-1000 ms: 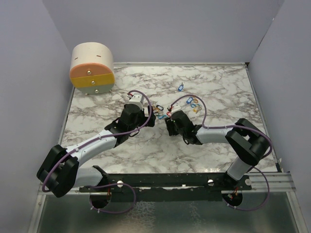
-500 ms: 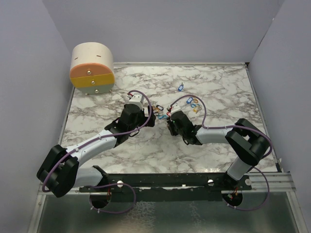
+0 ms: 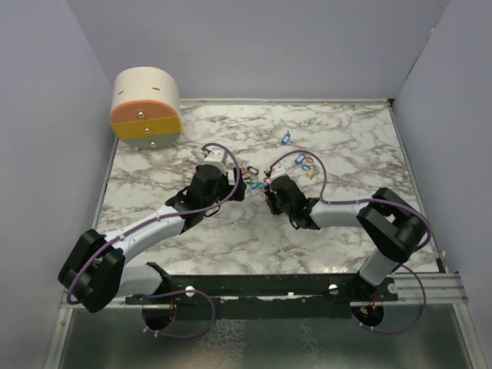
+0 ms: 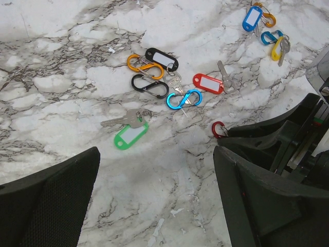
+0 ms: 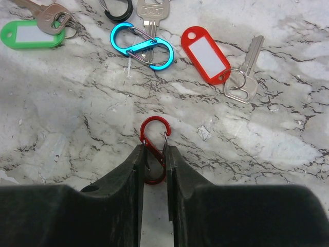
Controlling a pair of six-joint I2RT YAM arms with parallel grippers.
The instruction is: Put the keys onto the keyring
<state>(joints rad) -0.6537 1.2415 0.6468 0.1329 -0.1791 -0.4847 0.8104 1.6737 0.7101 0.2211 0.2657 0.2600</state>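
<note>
My right gripper (image 5: 154, 149) is shut on a red S-shaped carabiner keyring (image 5: 152, 150), whose upper loop sticks out past the fingertips, low over the marble. Just beyond it lie a red tag (image 5: 205, 55) with a silver key (image 5: 245, 77), a green tag (image 5: 32, 34) with a key, and a blue carabiner (image 5: 142, 45). My left gripper (image 4: 157, 154) is open and empty, just short of the green tag (image 4: 131, 136). In the left wrist view the red tag (image 4: 208, 83), a blue tag (image 4: 252, 18) and a yellow tag (image 4: 277, 47) also show. From above, the two grippers face each other (image 3: 237, 188) (image 3: 268, 187).
A black tag (image 4: 162, 59), an orange carabiner (image 4: 141, 64) and a black carabiner (image 4: 150, 85) lie in the same cluster. A lone blue tag (image 3: 286, 138) lies farther back. A round wooden drawer box (image 3: 146, 108) stands at the back left. Grey walls enclose the table.
My right gripper has closed on the red carabiner. The left arm has not visibly moved.
</note>
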